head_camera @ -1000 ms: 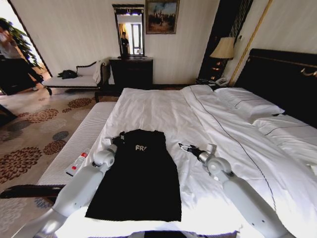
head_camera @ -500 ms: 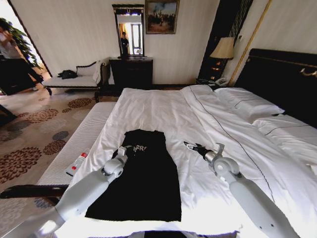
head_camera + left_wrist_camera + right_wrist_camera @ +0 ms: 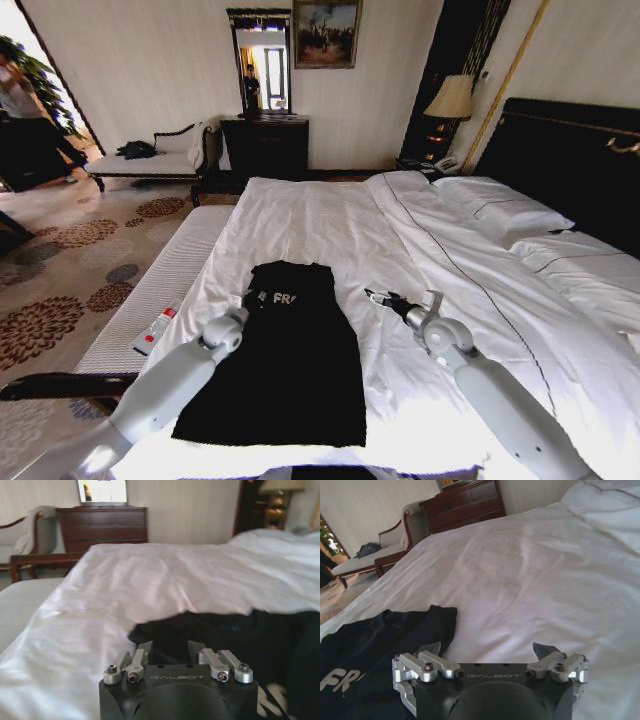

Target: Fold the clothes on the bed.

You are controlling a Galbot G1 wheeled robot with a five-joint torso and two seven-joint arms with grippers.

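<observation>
Left claw (image 3: 250, 300) has retreated to the black T-shirt (image 3: 290, 370) collar edge, jaws apart; right claw (image 3: 378, 297) apart beside it on the bed (image 3: 330, 215); fold already begun.

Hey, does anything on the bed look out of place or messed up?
Nothing odd. The T-shirt lies flat on the bed, sleeves already folded in. Only a small red-and-white object sits on the bench.

Your left gripper (image 3: 249, 298) has slid back toward the T-shirt's (image 3: 285, 370) left edge; right gripper (image 3: 378, 297) retreated slightly.
</observation>
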